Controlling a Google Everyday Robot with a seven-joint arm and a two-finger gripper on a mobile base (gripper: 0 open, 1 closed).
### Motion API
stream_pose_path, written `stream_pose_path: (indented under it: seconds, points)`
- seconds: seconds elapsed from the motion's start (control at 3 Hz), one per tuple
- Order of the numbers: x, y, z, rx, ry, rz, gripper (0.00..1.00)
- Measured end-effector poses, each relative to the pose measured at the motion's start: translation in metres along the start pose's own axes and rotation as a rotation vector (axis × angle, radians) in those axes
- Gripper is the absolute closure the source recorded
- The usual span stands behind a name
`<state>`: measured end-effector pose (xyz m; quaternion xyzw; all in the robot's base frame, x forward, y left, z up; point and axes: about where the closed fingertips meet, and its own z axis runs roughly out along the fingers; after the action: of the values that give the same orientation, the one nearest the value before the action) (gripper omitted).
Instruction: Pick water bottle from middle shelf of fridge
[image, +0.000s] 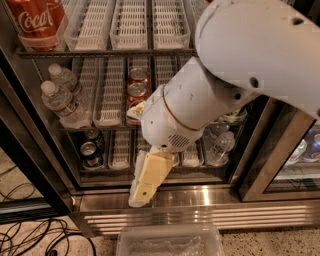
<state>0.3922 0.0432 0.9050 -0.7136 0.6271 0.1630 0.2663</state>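
The fridge (165, 197) stands open in front of me. Two small clear water bottles with white caps stand at the left end of the middle shelf (107, 97), one in front (60, 104) and one behind it (67, 80). The shelf is a wire rack lined with white slotted lane trays. My gripper (138, 196) hangs pointing down from the big white arm (200, 107). It is in front of the fridge's lower shelf and bottom sill, to the right of and below the water bottles, and apart from them. It holds nothing that I can see.
Two red soda cans (137, 84) sit mid-shelf, partly behind the arm. Coca-Cola cans are on the upper shelf. Dark cans (91, 152) and wide clear bottles (220, 145) are on the lower shelf. A clear plastic bin (170, 242) and cables (30, 240) lie on the floor.
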Motion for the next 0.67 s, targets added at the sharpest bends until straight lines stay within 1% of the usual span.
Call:
stream_pose_path:
  seconds: [0.33, 0.67]
  points:
    - [0.000, -0.004, 0.015, 0.048, -0.024, -0.004, 0.00]
    - [0.008, -0.009, 0.045, 0.128, -0.055, -0.012, 0.00]
